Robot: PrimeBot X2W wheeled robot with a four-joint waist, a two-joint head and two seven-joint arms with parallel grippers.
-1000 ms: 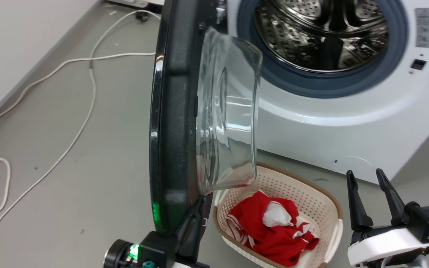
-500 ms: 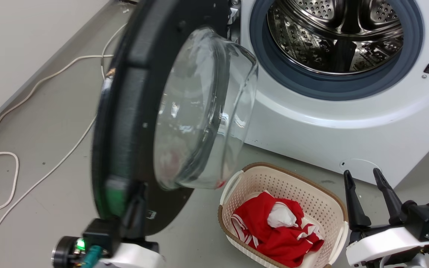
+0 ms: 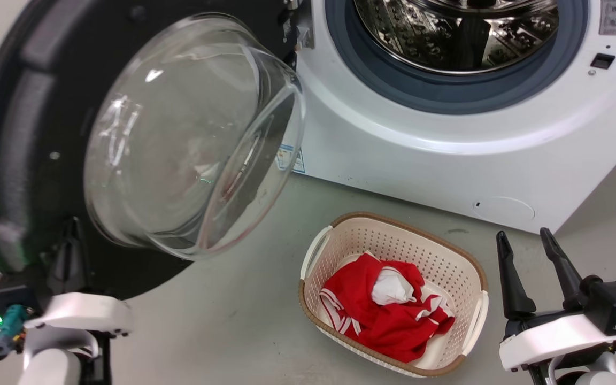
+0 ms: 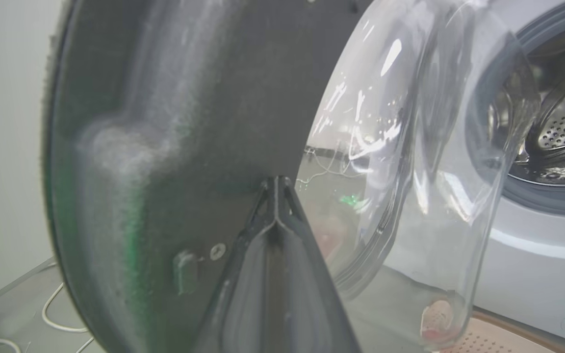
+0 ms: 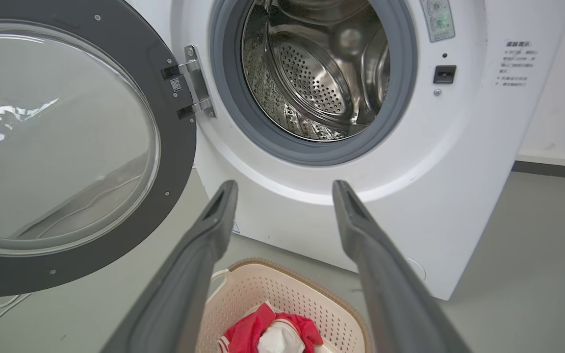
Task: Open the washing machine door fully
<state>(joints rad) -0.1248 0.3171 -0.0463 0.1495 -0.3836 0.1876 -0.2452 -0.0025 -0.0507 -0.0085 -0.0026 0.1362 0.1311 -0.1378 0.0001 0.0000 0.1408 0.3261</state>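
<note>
Now left jaws pressed together — seemingly touching the washing machine door (image 3: 24, 133) — right jaws spread wide.

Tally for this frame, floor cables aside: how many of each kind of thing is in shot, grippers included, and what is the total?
Washing machine: 1
Washing machine door: 1
Laundry basket: 1
Red and white clothing bundle: 1
Grippers: 2, left gripper and right gripper
Total: 6
</note>
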